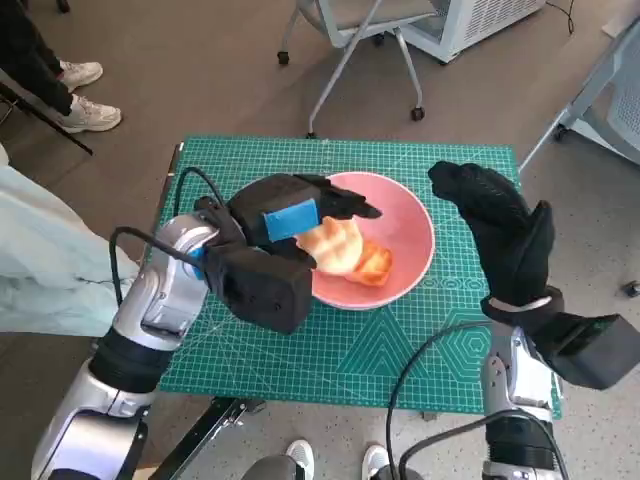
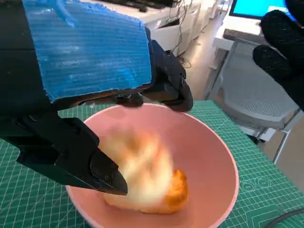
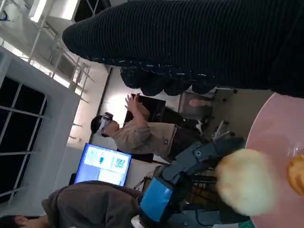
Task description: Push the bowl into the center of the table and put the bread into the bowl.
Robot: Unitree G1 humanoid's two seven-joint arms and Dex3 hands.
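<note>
The pink bowl sits near the middle of the green mat. A golden bread roll lies inside it, toward the bowl's left side. My left hand hovers over the bowl's left rim, its fingers spread above the bread and not closed on it. In the left wrist view the bread is blurred below the black fingers, inside the bowl. My gloved right hand stands just right of the bowl, holding nothing. The right wrist view shows the glove, the bread and the bowl.
The mat covers the small table. An office chair stands behind the table's far edge. A person's shoes show at the far left, feet at the near edge. A person appears in the right wrist view.
</note>
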